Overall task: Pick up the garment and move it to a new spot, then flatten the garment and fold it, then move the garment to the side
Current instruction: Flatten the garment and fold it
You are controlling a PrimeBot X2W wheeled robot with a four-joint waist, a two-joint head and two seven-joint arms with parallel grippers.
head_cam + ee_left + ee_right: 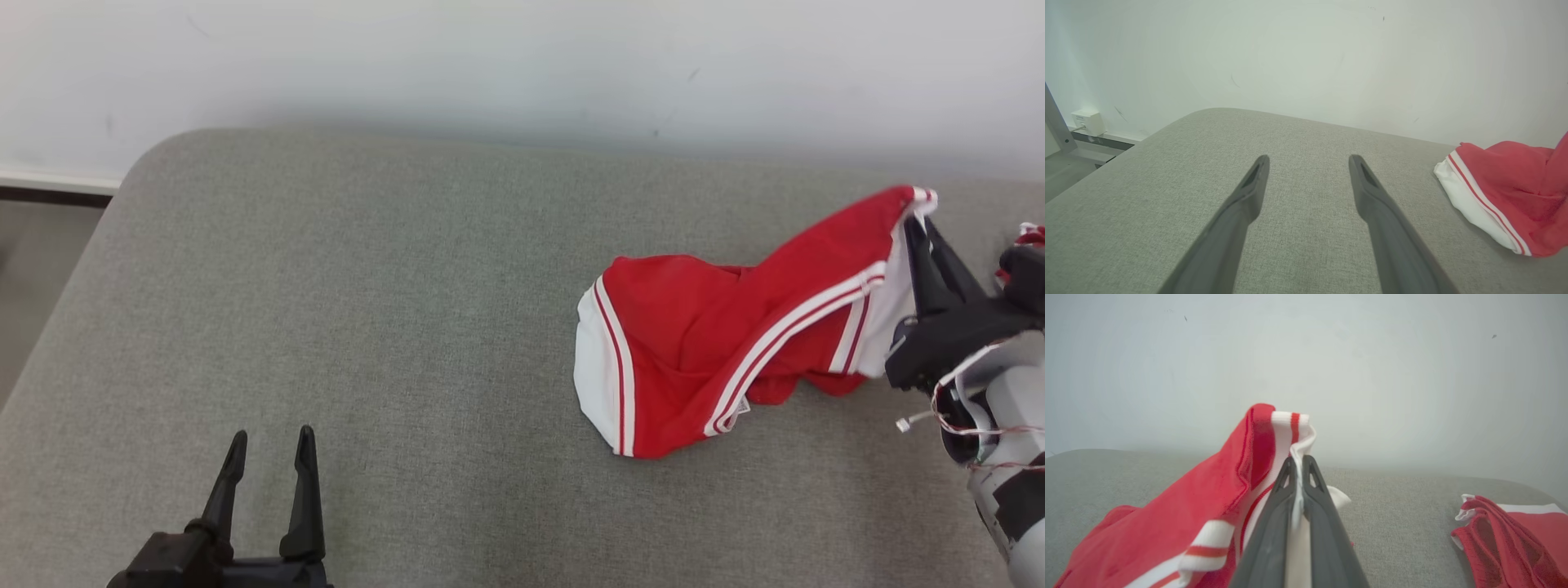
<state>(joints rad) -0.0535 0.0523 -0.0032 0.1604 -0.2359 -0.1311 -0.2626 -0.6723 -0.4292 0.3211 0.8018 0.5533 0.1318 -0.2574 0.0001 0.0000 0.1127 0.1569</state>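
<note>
Counting two grippers, two red-and-white garments and one grey cushioned surface (392, 310). Pinching the white-banded hem of the garment (694, 359) with the right gripper (921, 229), clenched tight on the cloth and holding that corner raised at the right, the rest sloping down and lying crumpled on the surface right of centre. Hovering released at the lower left with the left gripper (272, 437), spread wide, grasping nothing, well apart from the cloth. Seeing in the right wrist view white fabric clamped between the fingers (1274, 522), plus the second garment (1506, 535) lying apart by the right edge. Catching in the left wrist view a white box (1086, 121) low on the wall (1306, 61), beyond the rounded far-left corner. Offering wide open grey room between left gripper and garment.
</note>
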